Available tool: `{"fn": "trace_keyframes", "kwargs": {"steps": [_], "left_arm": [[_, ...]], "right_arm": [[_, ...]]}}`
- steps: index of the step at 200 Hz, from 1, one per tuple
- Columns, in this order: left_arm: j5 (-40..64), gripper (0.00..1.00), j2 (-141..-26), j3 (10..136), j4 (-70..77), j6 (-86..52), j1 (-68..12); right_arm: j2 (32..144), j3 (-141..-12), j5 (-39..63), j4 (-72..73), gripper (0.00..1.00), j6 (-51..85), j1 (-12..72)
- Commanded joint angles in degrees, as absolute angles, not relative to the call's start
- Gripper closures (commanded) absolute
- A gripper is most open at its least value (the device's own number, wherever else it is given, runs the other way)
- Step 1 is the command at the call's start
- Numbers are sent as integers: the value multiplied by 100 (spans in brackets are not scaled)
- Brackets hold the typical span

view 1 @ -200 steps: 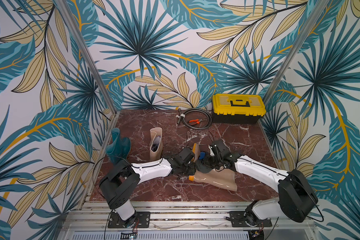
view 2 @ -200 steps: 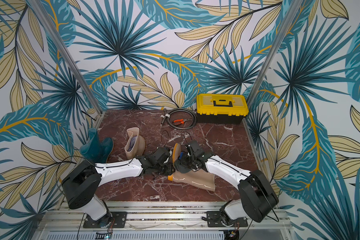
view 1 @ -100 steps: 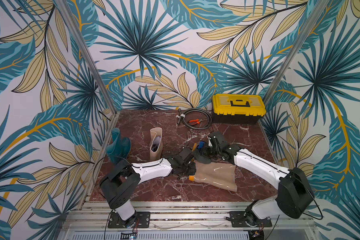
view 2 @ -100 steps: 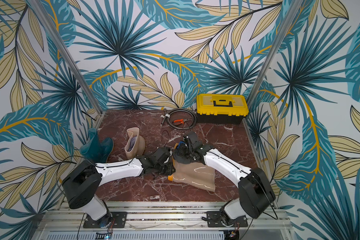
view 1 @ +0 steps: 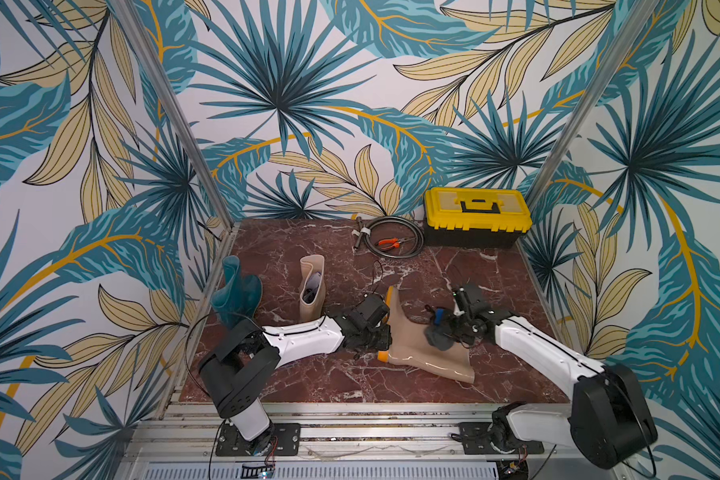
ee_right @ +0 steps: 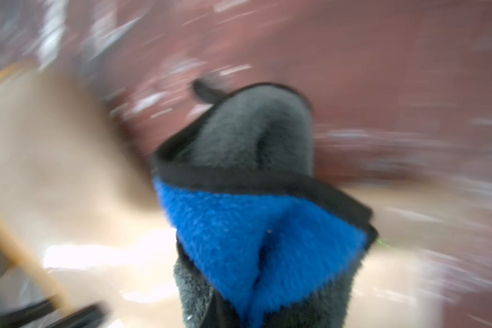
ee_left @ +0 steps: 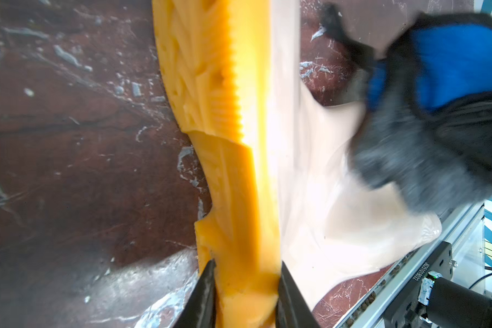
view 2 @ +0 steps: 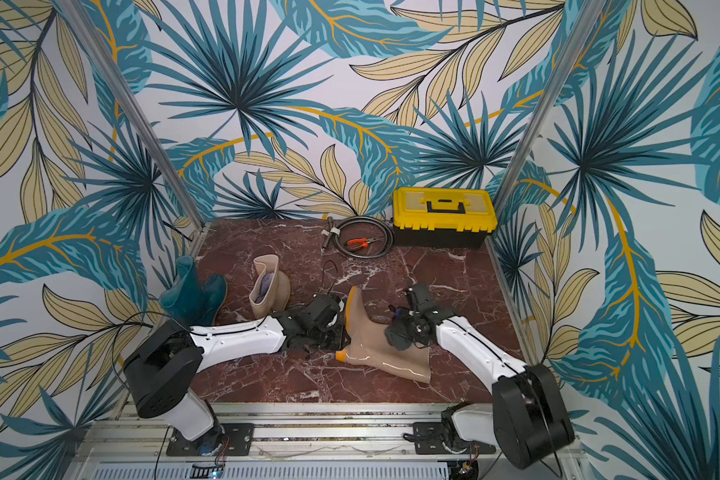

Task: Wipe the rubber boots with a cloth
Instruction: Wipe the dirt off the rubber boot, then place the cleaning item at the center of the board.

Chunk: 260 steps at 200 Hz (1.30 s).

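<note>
Lying boot point(view 1: 412, 353): tan, on its side near the centre of the floor point(view 1: 308, 382); orange sole faces left, toe points far, shaft runs toward the near right.
Left gripper point(ee_left: 246, 269): jaws clamp the heel end of the sole, one finger on each side.
Right gripper point(view 1: 452, 328): closed on the cloth; its fingers are hidden by the fabric.
Cloth point(view 1: 437, 338): dark grey with a blue face, bunched and lying on the lying boot's ankle; blurred in the right wrist view point(ee_right: 253, 198).
Teal boot point(view 1: 238, 295): upright, far left, by the wall.
Standing boot point(view 1: 312, 286): tan, just right of the teal boot.
Toolbox point(view 1: 476, 216): yellow, far right.
Cable point(view 1: 418, 243): coiled left of the toolbox, around orange pliers point(view 1: 387, 244).
</note>
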State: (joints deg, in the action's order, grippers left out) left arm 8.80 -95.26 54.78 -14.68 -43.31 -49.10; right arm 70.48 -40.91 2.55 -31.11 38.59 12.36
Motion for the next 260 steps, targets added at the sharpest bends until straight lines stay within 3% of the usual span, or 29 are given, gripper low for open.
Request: {"fn": "trace_keyframes", "kwargs": {"steps": [1,65,97,117,143,163,209,260], "left_arm": [[910,76,-9664,5412,-1345,-4272,-4820],[858,67,-9080,5414,-1386,-3924,-4799],[591,53,-8729,5635,-1765,-3384,-4799],[514,47,-8652,5756,-1784,-3113,-4816],[406,46,-8727,6019,-1784,-2661,-5016],[146,46,-8868,6355,-1784,-1986,-5522],[-752,41,-9743,7217,-1784,-495,-6937],[-1973,34,-11484,8379,-1929,1024,-8152]], "right_arm": [[6218,-3956,-95,-4010,100,3263,232],[6873,-5213,-152,-4476,100,2755,-886],[6724,-5164,-56,-4517,97,2560,-1553],[6698,-5062,180,-4579,80,2524,-1645],[6639,-4829,367,-4598,41,2557,-1646],[6522,-4749,462,-4665,30,2564,-1644],[5973,-4315,1184,-4561,28,2863,-1522],[5691,-3996,1393,-4630,28,2797,-1494]]}}
